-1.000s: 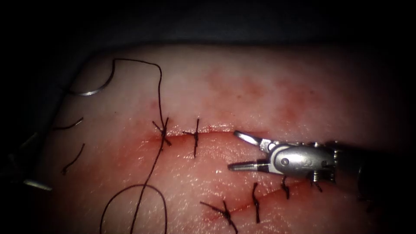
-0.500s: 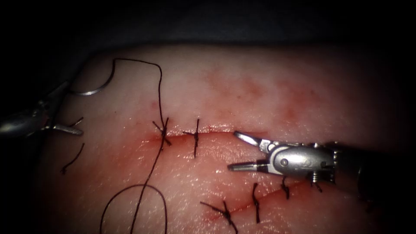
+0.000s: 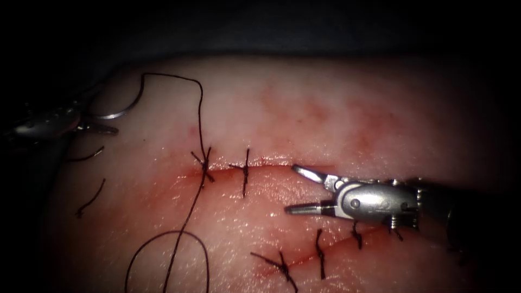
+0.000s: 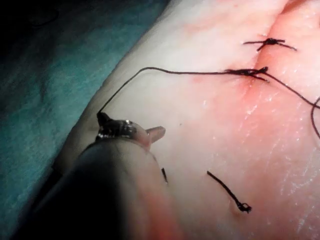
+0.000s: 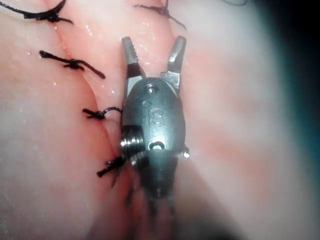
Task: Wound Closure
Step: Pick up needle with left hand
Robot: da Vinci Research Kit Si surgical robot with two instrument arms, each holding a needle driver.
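Observation:
The curved needle lies flat on the tissue, out of it, up and to the left of the cut's left end. My left tool stands open at the needle's lower end, one finger just below the steel; it holds nothing. One of its fingers rests on the tissue where the needle ends. Thread runs from the needle to the leftmost stitch and on down into a loop. My right tool hovers open and empty by the cut's right part, also seen at close range.
A second stitch crosses the cut. A lower cut carries several tied stitches. Two cut thread ends lie on the tissue at the left. Red fluid wets the cut's edges. A teal cloth lies beyond the tissue's edge.
My left tool has come in from the lower left and moved up to the needle's lower end. The right tool, needle and thread have stayed put.

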